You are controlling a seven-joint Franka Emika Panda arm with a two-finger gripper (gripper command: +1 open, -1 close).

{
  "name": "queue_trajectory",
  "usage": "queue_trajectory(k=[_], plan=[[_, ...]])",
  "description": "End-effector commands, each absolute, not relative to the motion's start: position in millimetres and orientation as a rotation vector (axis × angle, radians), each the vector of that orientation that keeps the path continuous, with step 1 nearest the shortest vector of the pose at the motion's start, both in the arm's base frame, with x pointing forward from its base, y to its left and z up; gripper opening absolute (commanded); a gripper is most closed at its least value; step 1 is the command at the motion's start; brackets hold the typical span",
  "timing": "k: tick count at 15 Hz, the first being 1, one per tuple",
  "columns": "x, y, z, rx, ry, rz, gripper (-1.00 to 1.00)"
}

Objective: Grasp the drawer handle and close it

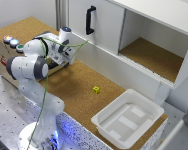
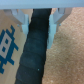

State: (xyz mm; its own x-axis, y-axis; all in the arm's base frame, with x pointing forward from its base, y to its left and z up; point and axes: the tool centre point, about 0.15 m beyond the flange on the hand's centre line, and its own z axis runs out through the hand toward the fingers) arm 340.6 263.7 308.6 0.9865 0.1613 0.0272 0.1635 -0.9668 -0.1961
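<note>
Bystanders on the cork desk
A small yellow cube lies near a white plastic tray; behind stands a white cabinet with a black handle.

You've got: 1 arm | 1 wooden case w/ 3 round buttons (red, blue, green) | 1 white cabinet, 1 black handle | 1 white tray | 1 small yellow cube | 1 cork mat
</note>
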Motion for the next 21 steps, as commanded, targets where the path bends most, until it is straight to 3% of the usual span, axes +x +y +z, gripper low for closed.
queue_trajectory(k=[1,4,5,12,21], plan=[[338,318,301,-2.953,-0.289,0.048,-1.0],[336,333,303,-2.954,-0.306,0.032,-1.0],[334,336,308,-2.962,-0.296,0.013,1.0],[312,310,377,-2.957,-0.162,-0.234,1.0],[324,273,431,-3.036,-0.027,-0.434,1.0]])
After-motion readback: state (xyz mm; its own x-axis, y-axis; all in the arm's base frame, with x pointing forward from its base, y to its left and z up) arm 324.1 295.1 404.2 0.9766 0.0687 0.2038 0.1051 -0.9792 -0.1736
